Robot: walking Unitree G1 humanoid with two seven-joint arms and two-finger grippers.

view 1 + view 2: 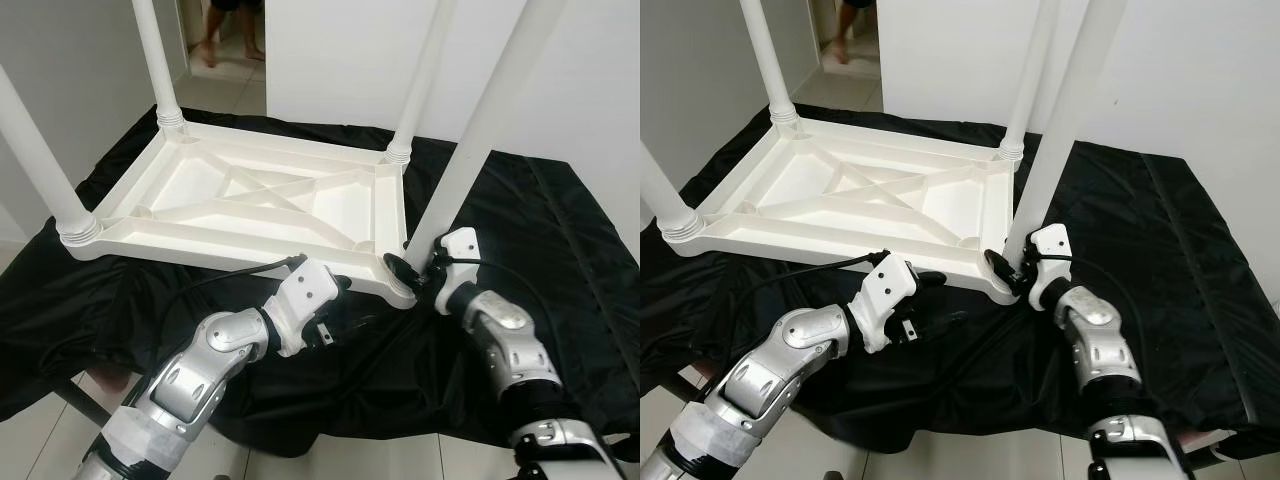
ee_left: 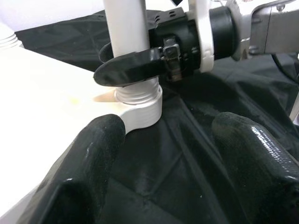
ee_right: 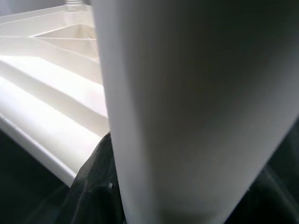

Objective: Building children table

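- We see the white plastic table top (image 1: 250,200) lying upside down on a black cloth (image 1: 540,300), ribbed underside facing up.
- Three legs already stand in corner sockets: far left (image 1: 158,60), far right (image 1: 420,80), near left (image 1: 35,160).
- Fourth leg (image 1: 480,130) sits at the near right corner socket (image 2: 140,105), leaning a little to the right.
- Right gripper (image 1: 412,268) is clamped around the base of that fourth leg, just above the socket; the left wrist view shows one black finger (image 2: 128,67) wrapped across the leg's front.
- Right wrist view: the leg (image 3: 187,112) is very close, with the table top's ribs behind it.
- Left gripper (image 1: 335,315) is low on the cloth, just beside the near edge of the table top, fingers spread apart and holding nothing; its fingertips (image 2: 88,154) point toward the socket.
- A person's bare legs (image 1: 225,35) stand in the doorway beyond.
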